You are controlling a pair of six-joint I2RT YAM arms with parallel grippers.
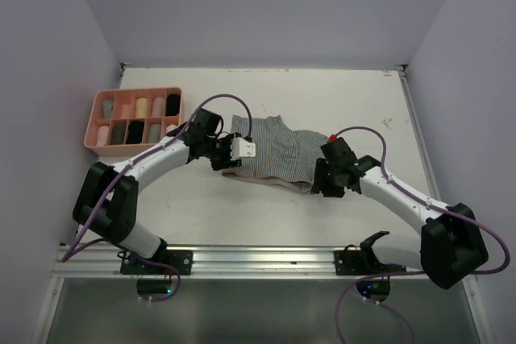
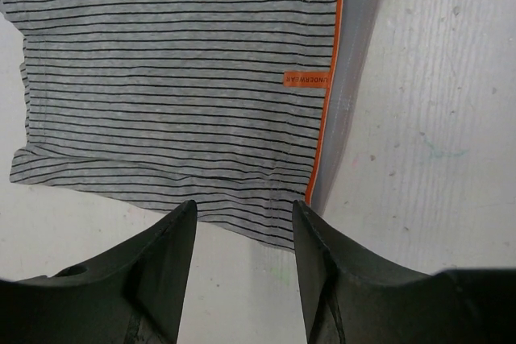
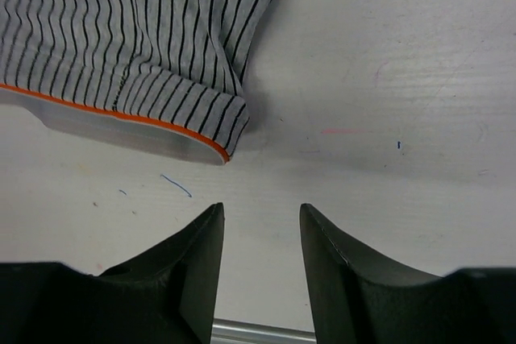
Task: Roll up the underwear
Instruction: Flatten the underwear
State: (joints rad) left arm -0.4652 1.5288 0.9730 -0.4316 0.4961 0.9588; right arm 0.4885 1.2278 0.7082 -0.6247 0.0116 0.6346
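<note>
Not yet rolled, the striped underwear (image 2: 169,94) lay spread just ahead of the left pincer (image 2: 242,215) and right pincer (image 3: 260,215), both parted and empty.

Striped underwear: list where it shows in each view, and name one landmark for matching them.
Top external: underwear lies mid-table, between left hand and right hand.
Left wrist: underwear fills the upper left, beyond the open left hand.
Right wrist: underwear in the upper-left corner, beyond the open right hand.
Landmark: orange trim, faint along the near edge from above.

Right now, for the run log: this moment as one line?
left gripper: open, at underwear edge | right gripper: open, off underwear | underwear: spread, unrolled
</note>
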